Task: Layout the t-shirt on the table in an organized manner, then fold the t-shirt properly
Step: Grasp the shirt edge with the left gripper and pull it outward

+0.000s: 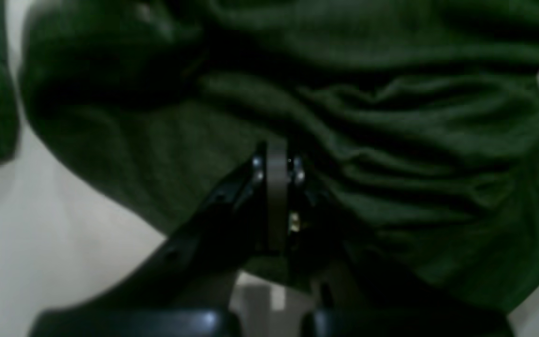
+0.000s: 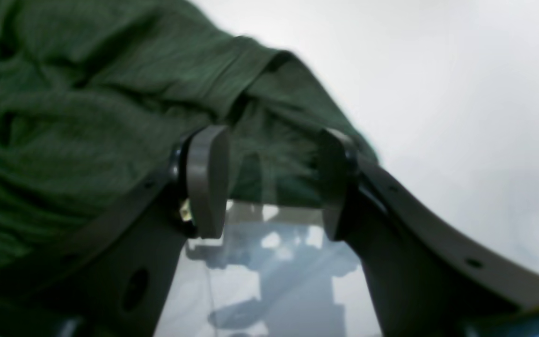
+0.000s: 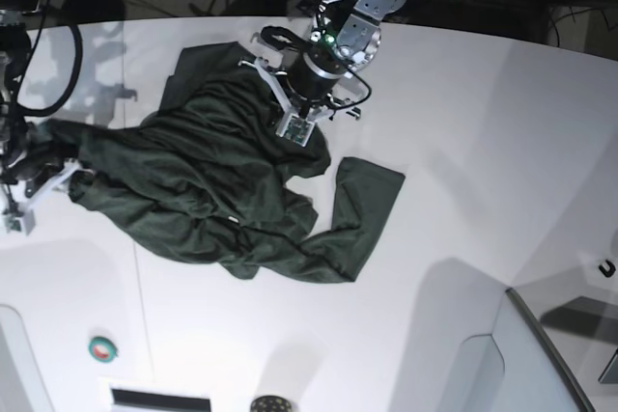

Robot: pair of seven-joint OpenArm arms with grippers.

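White table (image 3: pixel 463 142) w/ crumpled green t-shirt (image 3: pixel 222 195) mid-left of base frame. Left gripper (image 1: pixel 276 164) clenched on the fabric at top centre; right gripper (image 2: pixel 269 182) released, jaws apart around a sleeve edge, far left.

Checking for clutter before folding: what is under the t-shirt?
Only the white table shows around the crumpled green t-shirt. Whatever lies beneath its bunched folds is covered and cannot be seen.
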